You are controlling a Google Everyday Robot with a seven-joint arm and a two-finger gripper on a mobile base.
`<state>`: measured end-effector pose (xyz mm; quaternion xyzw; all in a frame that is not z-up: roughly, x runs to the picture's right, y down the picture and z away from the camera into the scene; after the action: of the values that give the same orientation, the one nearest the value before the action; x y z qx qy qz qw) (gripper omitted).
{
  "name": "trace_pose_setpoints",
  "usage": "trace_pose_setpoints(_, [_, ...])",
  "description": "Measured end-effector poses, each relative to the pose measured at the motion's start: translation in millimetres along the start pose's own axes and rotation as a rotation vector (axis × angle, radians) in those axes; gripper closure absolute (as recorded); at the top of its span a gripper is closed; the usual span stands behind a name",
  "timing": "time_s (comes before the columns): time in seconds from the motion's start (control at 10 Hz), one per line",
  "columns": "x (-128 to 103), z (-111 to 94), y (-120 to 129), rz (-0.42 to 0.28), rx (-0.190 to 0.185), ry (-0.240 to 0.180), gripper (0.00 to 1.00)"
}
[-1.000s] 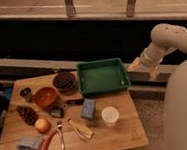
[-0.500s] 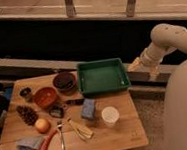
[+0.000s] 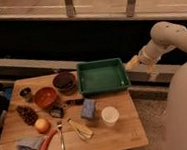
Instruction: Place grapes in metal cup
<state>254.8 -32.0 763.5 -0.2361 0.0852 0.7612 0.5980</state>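
The grapes (image 3: 27, 115), a dark red-brown bunch, lie on the left side of the wooden table (image 3: 123, 136). Just behind them, near the table's back left corner, stands the small metal cup (image 3: 25, 93). My gripper (image 3: 149, 72) hangs off the table's right side, beyond the green tray (image 3: 102, 76), at the end of the folded white arm (image 3: 166, 36). It is far from the grapes and the cup. It is open and holds nothing.
An orange-brown bowl (image 3: 45, 96) and a dark bowl (image 3: 64, 81) sit between cup and tray. An orange fruit (image 3: 42, 125), a cloth (image 3: 28, 145), a fork (image 3: 60, 134), a blue item (image 3: 88, 108) and a white paper cup (image 3: 110, 116) fill the front.
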Motion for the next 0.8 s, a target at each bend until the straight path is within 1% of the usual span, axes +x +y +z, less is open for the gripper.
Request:
trace_pose_setpoints(0.2, [-8.8,7.5,47.0,-0.101,-0.058,0.002,0.26])
trace_pose_setpoints(0.3, [-12.6,12.4,78.6,-0.162,-0.089,0.003,0.26])
trace_pose_setpoints(0.4, [-14.0,16.1,101.3,-0.203,-0.110,0.005,0.26])
trace_pose_setpoints(0.5, [-13.8,19.4,129.6,-0.256,-0.136,0.006,0.26])
trace_pose_setpoints(0.6, [-7.7,20.8,161.7,-0.330,-0.169,0.004,0.26])
trace_pose_setpoints(0.7, [-4.6,20.4,173.4,-0.360,-0.181,0.002,0.26])
trace_pose_setpoints(0.8, [-3.8,20.6,176.3,-0.368,-0.184,0.001,0.26])
